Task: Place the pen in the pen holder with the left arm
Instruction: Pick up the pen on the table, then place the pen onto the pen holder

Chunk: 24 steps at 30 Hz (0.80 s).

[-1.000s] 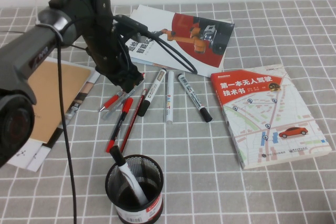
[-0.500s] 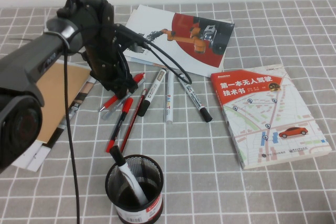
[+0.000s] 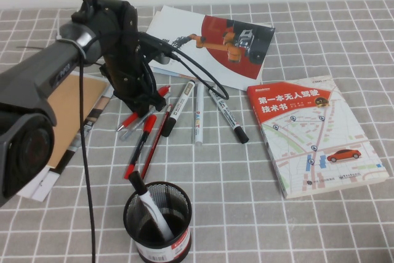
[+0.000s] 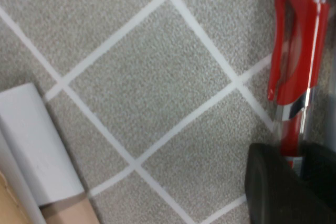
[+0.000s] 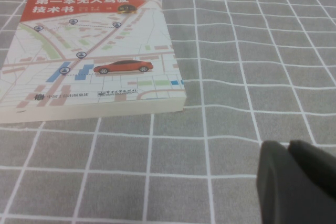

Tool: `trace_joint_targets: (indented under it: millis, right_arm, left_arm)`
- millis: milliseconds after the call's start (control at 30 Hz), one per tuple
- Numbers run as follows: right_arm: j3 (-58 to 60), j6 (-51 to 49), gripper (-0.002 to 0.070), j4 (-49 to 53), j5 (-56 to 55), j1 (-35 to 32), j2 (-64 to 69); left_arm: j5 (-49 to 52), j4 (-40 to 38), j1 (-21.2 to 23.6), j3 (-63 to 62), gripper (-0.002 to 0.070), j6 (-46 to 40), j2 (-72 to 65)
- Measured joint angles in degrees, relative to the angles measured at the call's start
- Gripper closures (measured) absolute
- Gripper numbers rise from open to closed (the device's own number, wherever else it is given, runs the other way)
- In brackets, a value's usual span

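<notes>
1. We see the left gripper (image 3: 146, 100) down among the pens beyond the pen holder (image 3: 157, 220), fingers (image 4: 270, 190) clenched on the pen (image 4: 296, 51).
2. The right gripper (image 5: 294, 182) hangs near the map book (image 5: 89, 56), fingers together.

The left gripper (image 3: 146, 100) sat low among crowded pens (image 3: 143, 135) and markers (image 3: 198, 114), jaws closed on the red pen (image 4: 294, 66). Other pens lay between them and the pen holder (image 3: 157, 223), where a marker (image 3: 149, 210) took part of the mouth. The right gripper (image 5: 294, 182) stood beside the map book (image 5: 86, 59), over bare table.
</notes>
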<state>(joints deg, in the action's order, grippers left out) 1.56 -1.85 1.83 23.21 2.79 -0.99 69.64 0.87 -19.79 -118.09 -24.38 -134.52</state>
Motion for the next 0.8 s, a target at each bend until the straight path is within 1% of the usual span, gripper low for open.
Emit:
trace_joint_targets:
  millis: [233,467,700,800]
  right_arm:
    - [0.0,0.0,0.0691,0.0,0.0,0.0,0.0]
    - [0.0,0.0,0.0691,0.0,0.0,0.0,0.0]
    - [0.0,0.0,0.0691,0.0,0.0,0.0,0.0]
    - [0.0,0.0,0.0691,0.0,0.0,0.0,0.0]
  left_arm:
    - [0.1,0.1,-0.1,0.0,0.0604,3.3,0.0]
    - [0.7,-2.0,-0.1,0.6,0.0604,4.7,3.0]
    - [0.9,-3.2,-0.1,0.7,0.0604,7.0,16.3]
    - [1.0,-5.1,-0.1,2.4,0.0604,7.3,22.9]
